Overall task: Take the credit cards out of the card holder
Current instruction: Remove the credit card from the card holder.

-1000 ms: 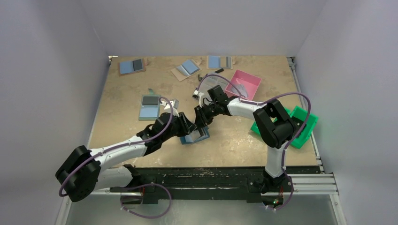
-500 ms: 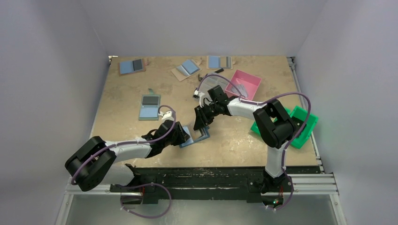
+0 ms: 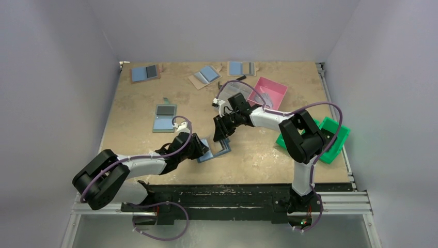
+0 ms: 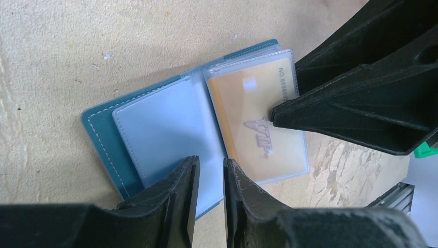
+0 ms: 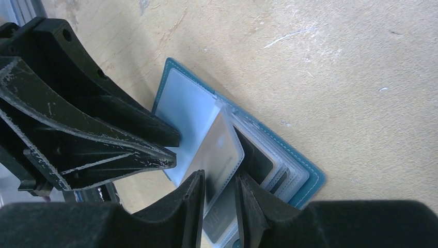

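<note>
The teal-edged blue folding card holder point(image 4: 155, 129) lies open mid-table; the right gripper point(image 5: 219, 178) pinches its clear sleeve point(image 5: 224, 144), partly hiding a gold VIP card point(image 4: 253, 124); the left gripper point(image 4: 210, 163), nearly closed, presses beside; pink tray point(image 3: 274, 81) beyond

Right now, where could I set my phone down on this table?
Bare wood lies between the open card holder and the green tray, and in the far right corner beside the pink tray. Crowded mid-table, where the left arm and right arm meet over the holder.
</note>
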Motion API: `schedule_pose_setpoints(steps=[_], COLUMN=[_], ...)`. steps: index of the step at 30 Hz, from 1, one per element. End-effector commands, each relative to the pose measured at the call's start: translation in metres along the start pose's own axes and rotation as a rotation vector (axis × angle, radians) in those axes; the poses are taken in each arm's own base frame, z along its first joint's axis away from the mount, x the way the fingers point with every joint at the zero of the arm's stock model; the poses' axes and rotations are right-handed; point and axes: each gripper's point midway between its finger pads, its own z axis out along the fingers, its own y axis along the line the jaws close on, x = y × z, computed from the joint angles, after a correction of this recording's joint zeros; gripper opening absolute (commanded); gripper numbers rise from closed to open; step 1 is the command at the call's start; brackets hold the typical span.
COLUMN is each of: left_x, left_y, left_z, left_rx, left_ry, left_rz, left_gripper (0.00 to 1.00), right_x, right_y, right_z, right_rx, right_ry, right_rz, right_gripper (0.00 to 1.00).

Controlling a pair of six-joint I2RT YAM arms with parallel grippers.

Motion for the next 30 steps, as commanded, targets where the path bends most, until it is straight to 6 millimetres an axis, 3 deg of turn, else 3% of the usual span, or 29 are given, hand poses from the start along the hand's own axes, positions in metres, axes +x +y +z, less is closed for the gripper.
schedule_pose_setpoints(steps=[1, 10, 17, 25, 30], left_x=[-0.006, -0.011, -0.010, -0.009, -0.011], left_y=[-0.004, -0.017, -0.021, -0.020, -0.019], left_z=[-0.001, -0.007, -0.006, -0.006, -0.007], left_rx=[0.031, 0.098, 0.132, 0.141, 0.150], left_ry=[-0.020, -0.031, -0.027, -0.023, -0.030], left_rz=[-0.029, -0.057, -0.080, -0.100, -0.114], left_gripper=[0.28, 0.29, 0.29, 0.30, 0.33], right_x=[-0.001, 0.001, 0.001, 0.001, 0.001], right_y=[-0.009, -0.011, -0.009, 0.009, 0.027], right_z=[0.000, 0.000, 0.001, -0.002, -0.005], right_rx=[0.036, 0.039, 0.024, -0.095, -0.200], right_ry=[0.011, 0.021, 0.023, 0.021, 0.019], right_rz=[-0.017, -0.015, -0.017, -0.007, -0.005], right_gripper=[0.36, 0.29, 0.19, 0.19, 0.27])
